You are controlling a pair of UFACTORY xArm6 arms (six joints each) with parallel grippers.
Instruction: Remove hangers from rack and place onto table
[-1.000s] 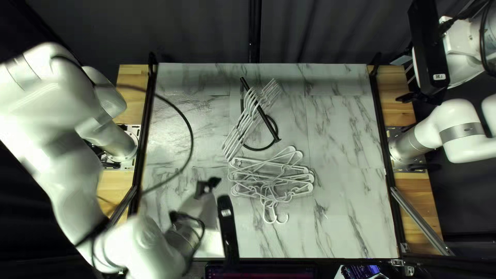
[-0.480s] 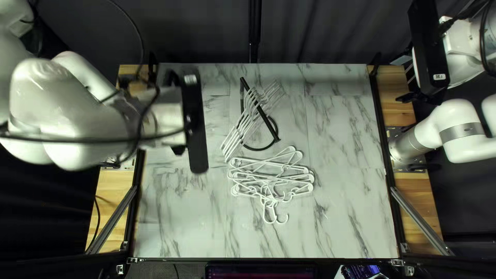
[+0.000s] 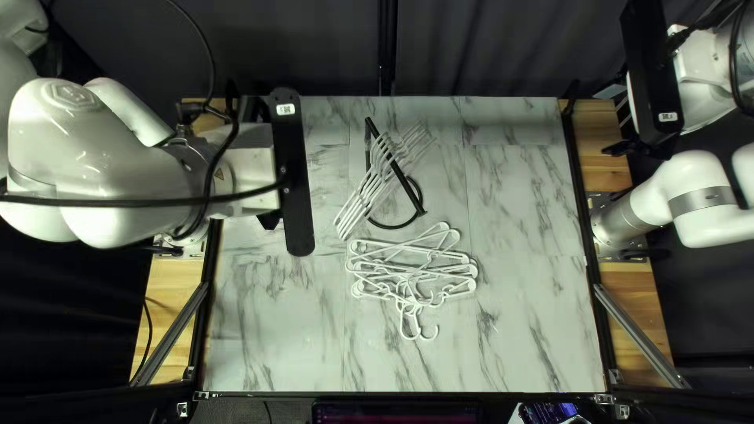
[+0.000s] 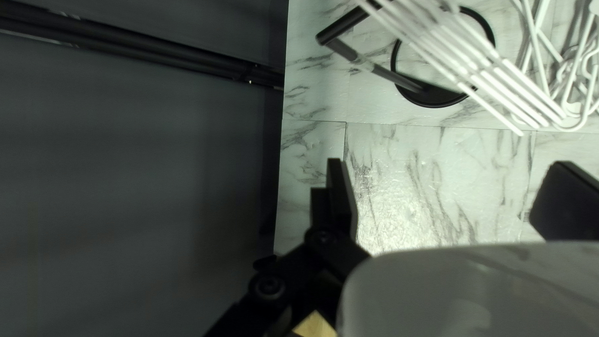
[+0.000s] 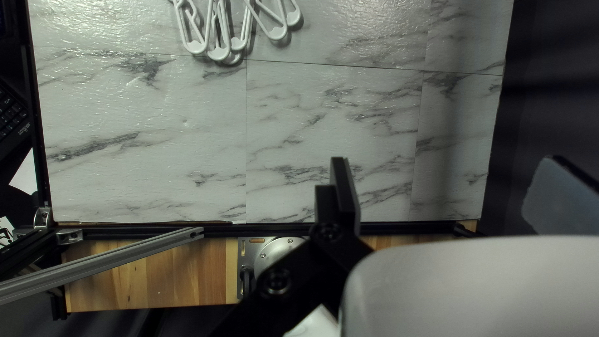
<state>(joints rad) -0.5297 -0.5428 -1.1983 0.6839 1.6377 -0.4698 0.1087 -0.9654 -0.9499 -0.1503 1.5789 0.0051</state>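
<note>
Drawing my empty left arm back from the table, I judge | left gripper (image 4: 449,181) and right gripper (image 5: 448,181) both spread, pinching nothing | white clothes hangers (image 4: 493,64) hang on black rack (image 3: 408,186); loose hanger pile (image 3: 412,292) near it on table (image 3: 534,228) | I should straddle only the outermost hanger (image 4: 504,119), pinch squarely, lift its hook free, then draw away.

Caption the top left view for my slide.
White hangers on a black rack, another pile lying on the marbled table.
</note>
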